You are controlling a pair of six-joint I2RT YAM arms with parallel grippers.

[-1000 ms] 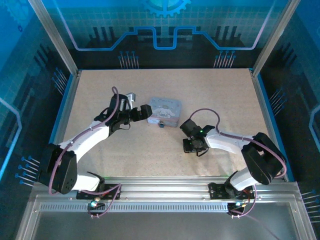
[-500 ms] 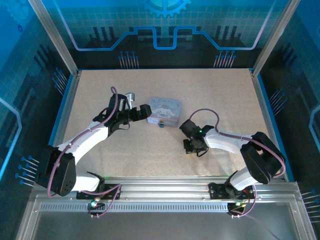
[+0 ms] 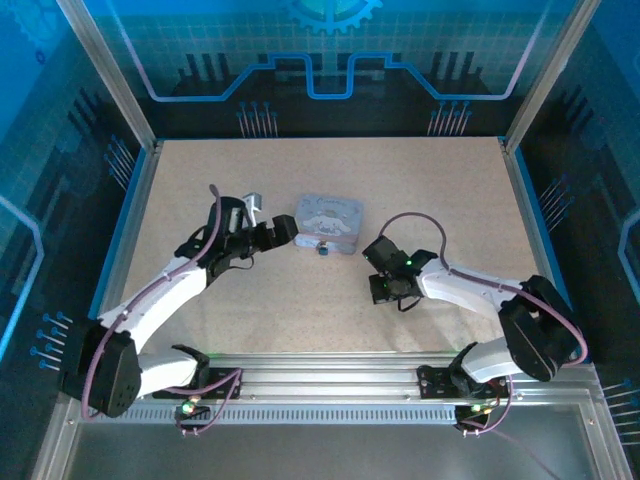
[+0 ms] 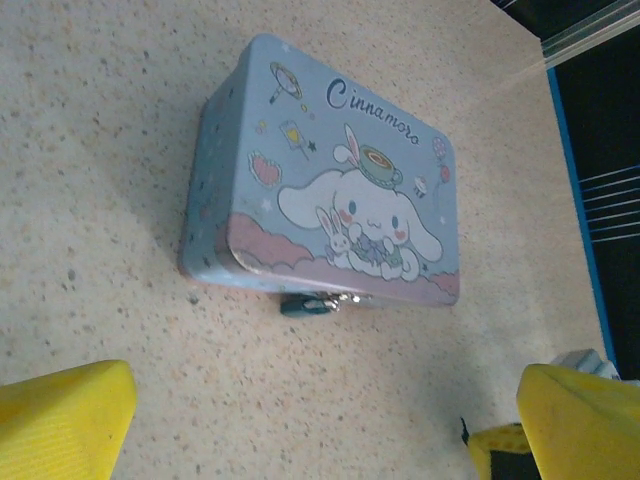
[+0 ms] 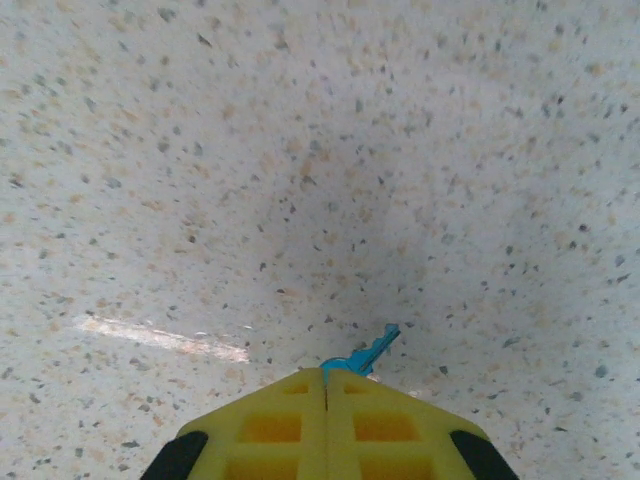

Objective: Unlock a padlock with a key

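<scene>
Key pinched on the right, padlock at the tin's near edge.
From above, the left gripper (image 3: 283, 231) sits just beside the left end of the pale blue tin (image 3: 330, 218), and the padlock (image 3: 323, 249) is a small dark speck against the tin's near side; the right gripper (image 3: 384, 290) points down at the speckled table (image 3: 250, 300), apart from the tin and to its right. The left wrist camera shows that gripper's yellow fingers (image 4: 62, 420) spread wide at the lower corners, with the tin and its padlock lying beyond them, untouched. The right wrist camera shows yellow pads pressed together on the key (image 5: 366, 353), whose teal end sticks out past the tips.
</scene>
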